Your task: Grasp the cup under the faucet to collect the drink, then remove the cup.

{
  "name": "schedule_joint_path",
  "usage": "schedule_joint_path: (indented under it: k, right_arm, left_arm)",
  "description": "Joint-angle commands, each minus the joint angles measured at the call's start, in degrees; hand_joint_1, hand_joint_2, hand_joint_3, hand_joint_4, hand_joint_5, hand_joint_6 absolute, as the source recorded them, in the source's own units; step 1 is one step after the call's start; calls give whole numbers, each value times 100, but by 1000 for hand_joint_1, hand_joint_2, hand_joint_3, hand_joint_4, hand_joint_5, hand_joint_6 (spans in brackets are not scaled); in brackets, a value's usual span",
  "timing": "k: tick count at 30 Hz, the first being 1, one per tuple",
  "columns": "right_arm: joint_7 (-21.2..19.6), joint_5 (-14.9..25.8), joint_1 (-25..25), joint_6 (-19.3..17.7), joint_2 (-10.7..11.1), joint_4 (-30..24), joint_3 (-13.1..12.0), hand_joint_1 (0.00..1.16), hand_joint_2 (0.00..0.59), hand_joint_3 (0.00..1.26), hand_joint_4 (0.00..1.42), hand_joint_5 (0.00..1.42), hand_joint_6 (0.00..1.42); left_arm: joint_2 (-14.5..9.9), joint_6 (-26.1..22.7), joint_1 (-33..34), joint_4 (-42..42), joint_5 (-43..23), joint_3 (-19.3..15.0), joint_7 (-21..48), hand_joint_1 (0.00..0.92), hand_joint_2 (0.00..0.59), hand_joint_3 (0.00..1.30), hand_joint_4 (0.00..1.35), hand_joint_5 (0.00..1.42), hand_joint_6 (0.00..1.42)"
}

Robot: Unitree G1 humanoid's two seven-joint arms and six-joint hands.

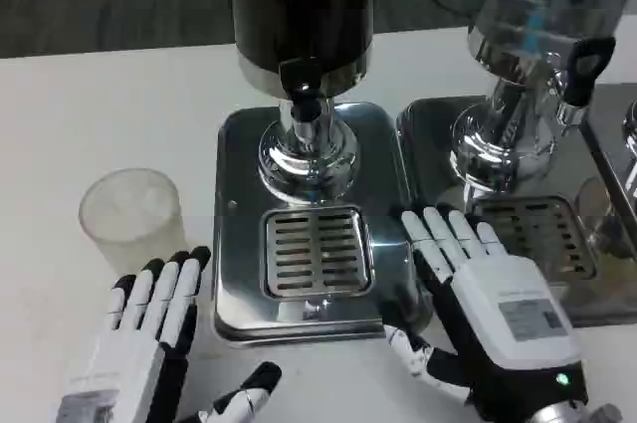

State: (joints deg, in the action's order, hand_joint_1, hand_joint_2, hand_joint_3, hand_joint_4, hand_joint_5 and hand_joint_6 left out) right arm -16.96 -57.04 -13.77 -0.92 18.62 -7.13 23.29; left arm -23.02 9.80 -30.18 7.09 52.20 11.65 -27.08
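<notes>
Even, bright overhead light; glare streaks the chrome dispenser base (309, 159) and steel tray (388, 184). Soft overall focus, faint shadows on the desk (100, 105).

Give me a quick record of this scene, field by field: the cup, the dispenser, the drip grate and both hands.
cup: clear plastic cup, upright on the white table, left of the dispenser base, not under the faucet
dispenser: dark-bodied drink dispenser with black faucet above the drip grate
drip grate: nothing standing on it
left hand: left hand open, fingers pointing toward the cup, just short of it
right hand: right hand open, flat beside the grate
second dispenser: another dispenser at right
</notes>
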Motion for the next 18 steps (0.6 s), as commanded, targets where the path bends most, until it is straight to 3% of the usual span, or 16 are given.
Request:
schedule_joint_path:
  k: [1,10,18]
  right_arm:
    - [86,32,59,-47,69,38,7,415,459,24,0,0,0]
    - [116,89,131,-84,57,131,8,415,462,24,0,0,0]
    - [109,-84,93,94,-85,77,127,426,458,42,0,0,0]
  left_arm:
    - [65,-35,-82,7,-2,-21,-101,0,181,0,0,0,0]
    - [133,-9,-113,-34,-57,-74,-190,0,178,0,0,0,0]
    - [56,436,-249,26,-431,-488,-595,0,178,0,0,0,0]
